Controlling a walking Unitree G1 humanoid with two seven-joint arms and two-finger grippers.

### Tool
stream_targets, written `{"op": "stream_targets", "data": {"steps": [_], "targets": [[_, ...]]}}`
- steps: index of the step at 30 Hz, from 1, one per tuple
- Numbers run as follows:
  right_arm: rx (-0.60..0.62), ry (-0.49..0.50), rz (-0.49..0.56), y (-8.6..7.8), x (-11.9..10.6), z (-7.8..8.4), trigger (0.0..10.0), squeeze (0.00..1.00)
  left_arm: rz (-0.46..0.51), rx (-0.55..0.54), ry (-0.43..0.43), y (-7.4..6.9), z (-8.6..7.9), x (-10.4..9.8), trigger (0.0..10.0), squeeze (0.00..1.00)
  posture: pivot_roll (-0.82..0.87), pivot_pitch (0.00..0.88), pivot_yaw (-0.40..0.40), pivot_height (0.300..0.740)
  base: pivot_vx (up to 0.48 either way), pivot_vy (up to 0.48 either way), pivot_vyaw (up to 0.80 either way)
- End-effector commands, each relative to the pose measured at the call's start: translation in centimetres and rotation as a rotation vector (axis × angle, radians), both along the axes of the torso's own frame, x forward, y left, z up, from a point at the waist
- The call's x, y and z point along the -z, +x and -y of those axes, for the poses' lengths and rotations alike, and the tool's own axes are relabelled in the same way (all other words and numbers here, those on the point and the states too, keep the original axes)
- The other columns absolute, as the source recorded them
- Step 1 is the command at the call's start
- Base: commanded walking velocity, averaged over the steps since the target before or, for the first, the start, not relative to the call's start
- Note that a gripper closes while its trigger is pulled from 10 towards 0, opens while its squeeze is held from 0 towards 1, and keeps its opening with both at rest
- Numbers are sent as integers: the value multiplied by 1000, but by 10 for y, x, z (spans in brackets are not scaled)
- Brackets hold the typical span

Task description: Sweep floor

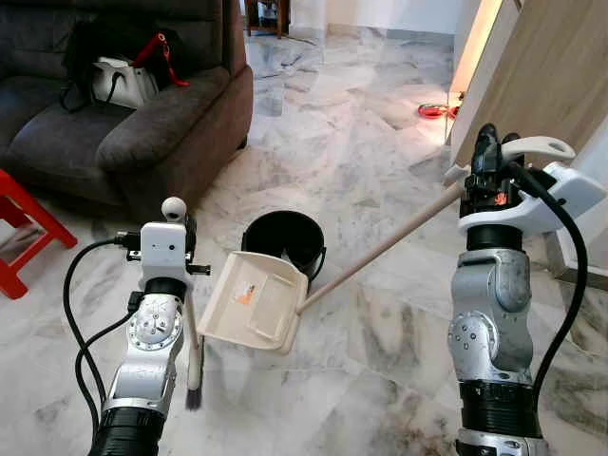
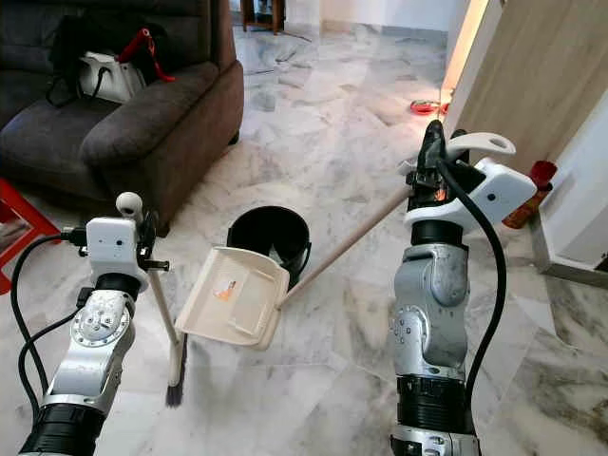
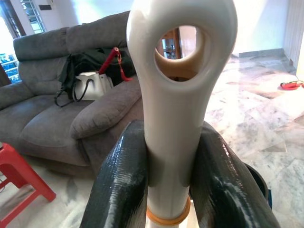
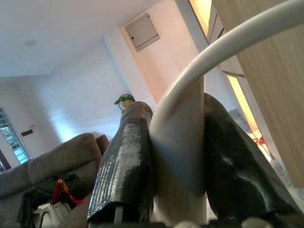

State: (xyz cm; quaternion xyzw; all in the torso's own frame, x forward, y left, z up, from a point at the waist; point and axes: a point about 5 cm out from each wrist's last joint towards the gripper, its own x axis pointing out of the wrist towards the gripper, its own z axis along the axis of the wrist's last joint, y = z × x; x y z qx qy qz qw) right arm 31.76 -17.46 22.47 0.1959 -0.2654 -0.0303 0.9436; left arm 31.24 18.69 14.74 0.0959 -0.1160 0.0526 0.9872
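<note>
My left gripper (image 3: 166, 156) is clamped on the cream plastic handle of the small broom (image 1: 193, 356), whose dark bristles touch the marble floor (image 1: 380, 342) close by my feet. My right gripper (image 4: 175, 156) is closed around the pale long handle of the cream plastic dustpan (image 1: 255, 302), held tilted just before the round black bin (image 1: 282, 239). To empty well, I judge I should lift the handle end higher so the pan's mouth dips over the bin's rim.

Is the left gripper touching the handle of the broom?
Touching. In the left wrist view, both black fingers of the left gripper press against the cream broom handle between them.
</note>
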Motion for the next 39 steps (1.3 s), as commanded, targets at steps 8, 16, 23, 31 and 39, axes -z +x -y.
{"op": "stream_targets", "data": {"steps": [8,16,23,31,39], "targets": [[-36,16,102,-5,-23,-5,10000,0,58,-12,50,-1,-2,-12,10000,0,125,61,11,740,60,0,0],[-46,13,95,-4,-22,-7,10000,0,56,-14,50,-2,-1,-11,10000,0,124,62,8,740,266,0,0],[-55,12,94,-4,-22,-8,10000,0,56,-17,50,-2,-1,-11,10000,0,125,66,7,740,290,0,0],[-68,10,93,-3,-23,-10,10000,0,53,-19,51,-2,-1,-11,10000,0,125,67,6,740,295,0,0],[-78,1,90,-3,-22,-11,10000,0,54,-21,51,-2,-2,-11,10000,0,128,66,5,740,295,0,0]]}}
